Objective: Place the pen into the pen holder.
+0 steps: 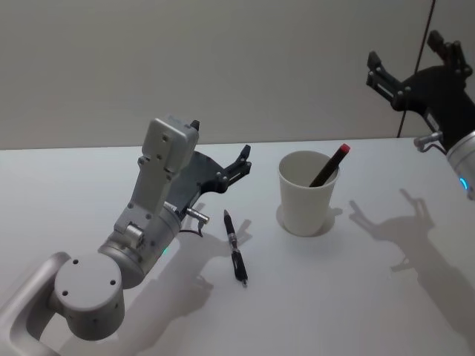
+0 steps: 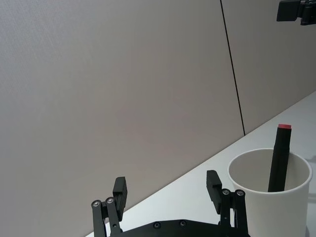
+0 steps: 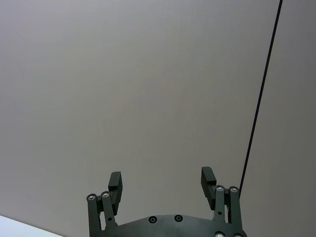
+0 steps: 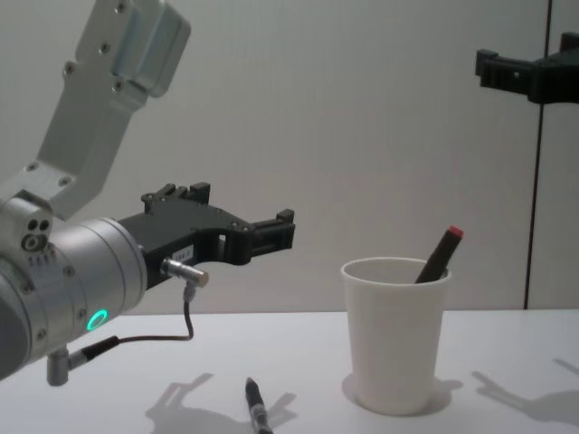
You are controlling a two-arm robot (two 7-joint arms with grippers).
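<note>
The left claw (image 1: pixel 220 142) hangs above the tabletop (image 1: pixel 371 297), its two fingers spread wide with nothing between them, aimed toward the wall (image 1: pixel 223 59). The black pen (image 1: pixel 234 247) lies flat on the tabletop, below the claw and a little to its right, apart from it. It sits between the left arm and the pen holder (image 1: pixel 306 199), near the holder but not touching it. In the chest view the pen (image 4: pixel 256 407) shows low on the tabletop, well under the claw (image 4: pixel 271 233).

The white paper pen holder stands upright to the right of the lying pen. A red-capped pen (image 1: pixel 330 165) leans inside it, the cap poking above the rim.

The right claw (image 1: pixel 408 63) is raised high at the right, well apart from the holder, fingers spread and empty.

Counted: two pens, one lying and one in the holder; one holder; two claws.
</note>
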